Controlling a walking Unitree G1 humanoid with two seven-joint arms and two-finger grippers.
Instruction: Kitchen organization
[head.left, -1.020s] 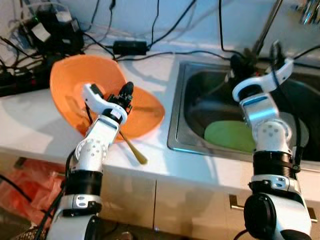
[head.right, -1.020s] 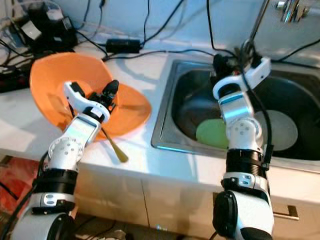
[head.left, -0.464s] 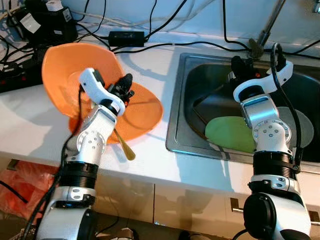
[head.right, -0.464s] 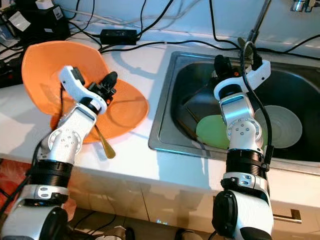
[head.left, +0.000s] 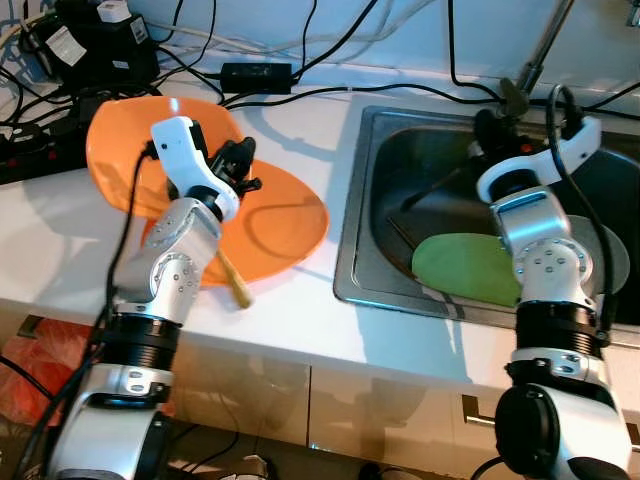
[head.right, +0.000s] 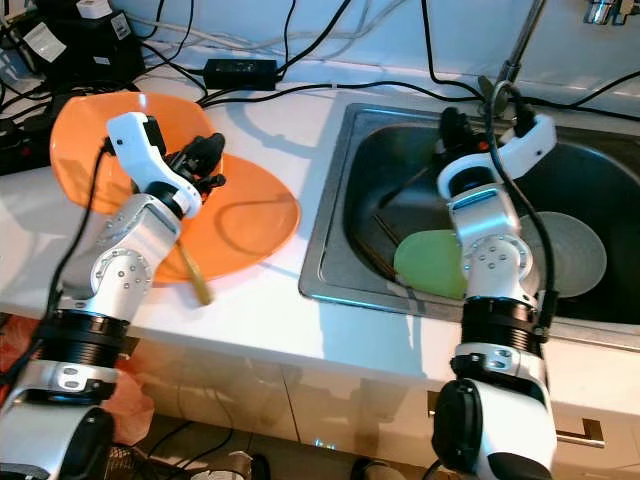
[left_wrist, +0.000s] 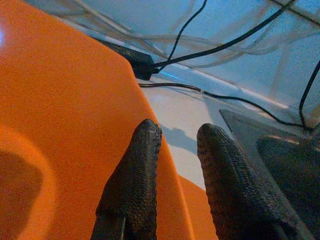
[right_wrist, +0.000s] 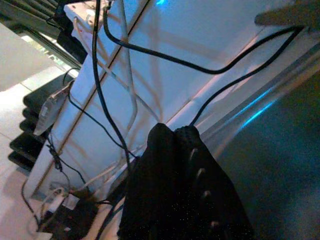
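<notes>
Left end effector (head.left: 238, 168), fingers open, is at the rim of a tilted orange plate (head.left: 125, 150); right end effector (right_wrist: 172, 150), fingers closed and empty, hangs over the sink (head.left: 400, 170).

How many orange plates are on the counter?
2: a rear orange plate tilted at the left pincer, and a front orange plate lying flat by the sink.

2 orange plates (head.left: 270, 215) lie on the white countertop (head.left: 60, 250) left of the sink (head.left: 400, 190). One lies flat near the sink's edge; the other orange plate (head.left: 120, 150) sits tilted behind it, its rim overlapping the flat one and at the left gripper's (left_wrist: 175, 165) open fingers. A wooden utensil (head.left: 232, 283) pokes out over the flat plate's rim toward the counter's front edge. In the sink, a green plate (head.left: 465, 268) leans beside a grey plate (head.right: 575, 255).
</notes>
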